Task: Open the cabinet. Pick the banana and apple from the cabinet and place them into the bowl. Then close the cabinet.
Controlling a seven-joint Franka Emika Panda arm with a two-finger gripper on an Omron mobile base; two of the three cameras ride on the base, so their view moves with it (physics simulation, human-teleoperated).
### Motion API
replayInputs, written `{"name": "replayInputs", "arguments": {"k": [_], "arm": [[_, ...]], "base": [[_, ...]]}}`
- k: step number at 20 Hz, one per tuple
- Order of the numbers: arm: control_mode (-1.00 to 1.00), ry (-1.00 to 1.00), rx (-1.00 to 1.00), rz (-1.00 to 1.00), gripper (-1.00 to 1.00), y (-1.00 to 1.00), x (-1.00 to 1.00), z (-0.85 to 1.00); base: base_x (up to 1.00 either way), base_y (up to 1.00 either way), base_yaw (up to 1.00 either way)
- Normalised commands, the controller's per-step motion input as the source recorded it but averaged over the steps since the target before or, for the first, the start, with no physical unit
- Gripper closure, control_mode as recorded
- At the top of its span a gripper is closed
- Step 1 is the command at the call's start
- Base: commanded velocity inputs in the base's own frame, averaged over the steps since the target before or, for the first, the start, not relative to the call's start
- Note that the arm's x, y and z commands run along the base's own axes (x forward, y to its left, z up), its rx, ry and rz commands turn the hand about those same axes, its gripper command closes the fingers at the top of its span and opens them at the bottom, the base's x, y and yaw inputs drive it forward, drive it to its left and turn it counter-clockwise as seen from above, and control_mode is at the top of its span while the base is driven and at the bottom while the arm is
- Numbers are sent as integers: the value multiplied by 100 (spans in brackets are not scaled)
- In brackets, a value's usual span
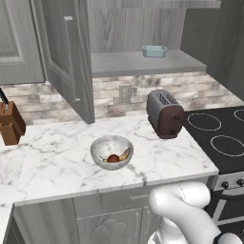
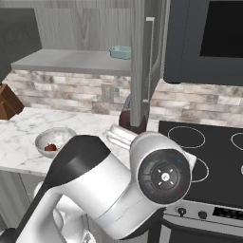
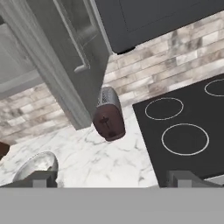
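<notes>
We see claw (image 3: 112, 178) jaws apart, holding nothing; banana (image 1: 124, 154) and apple (image 1: 113, 158) in bowl (image 1: 106, 145), cabinet (image 1: 66, 57) doors open at 12.

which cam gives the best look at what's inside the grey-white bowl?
Left base view: the wide, shallow mottled grey-white bowl opens toward the camera, showing the dark red apple and pale yellow banana. Right base view: bowl partly behind the arm, something red inside. Hand view: just its rim.

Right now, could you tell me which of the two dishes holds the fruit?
The grey bowl on the counter holds the apple and banana; the blue dish sits on the cabinet shelf.
</notes>
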Motion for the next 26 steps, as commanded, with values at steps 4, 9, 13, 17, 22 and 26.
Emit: {"name": "replayInputs", "arguments": {"k": [4, 9, 13, 17, 22, 26], "arm": [[-100, 0, 9, 9, -100, -4, 39, 0], [-100, 1, 11, 12, -100, -4, 36, 3], [-100, 0, 10, 10, -100, -12, 29, 5], [-100, 0, 8, 9, -100, -30, 16, 8], [-100, 0, 8, 9, -100, -32, 15, 1], [-100, -1, 9, 6, -100, -7, 31, 0]], "base": [[0, 0, 0], [0, 0, 0], [0, 0, 0], [0, 0, 0], [0, 0, 0], [0, 0, 0]]}}
